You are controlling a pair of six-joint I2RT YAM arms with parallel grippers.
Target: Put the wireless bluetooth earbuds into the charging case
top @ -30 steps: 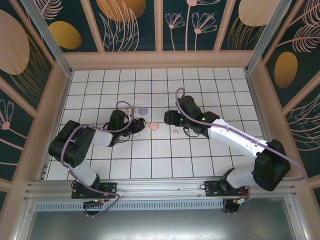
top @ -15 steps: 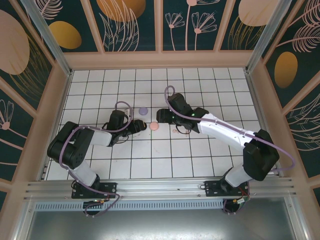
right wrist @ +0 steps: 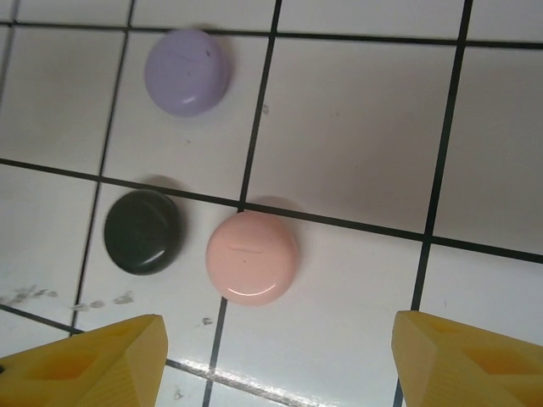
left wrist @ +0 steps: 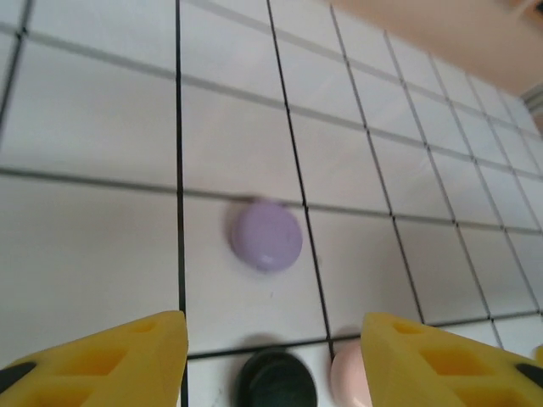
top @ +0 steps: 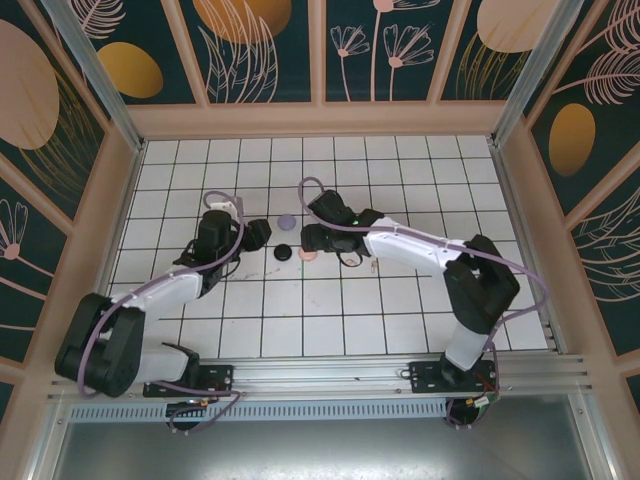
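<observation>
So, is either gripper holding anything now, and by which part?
Nothing is held: the left gripper and the right gripper are both open and empty.

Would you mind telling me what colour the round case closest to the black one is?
Pale pink; the case shows best in the right wrist view.

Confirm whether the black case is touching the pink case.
No, the black case and the pink case sit apart, with a clear gap between them.
</observation>
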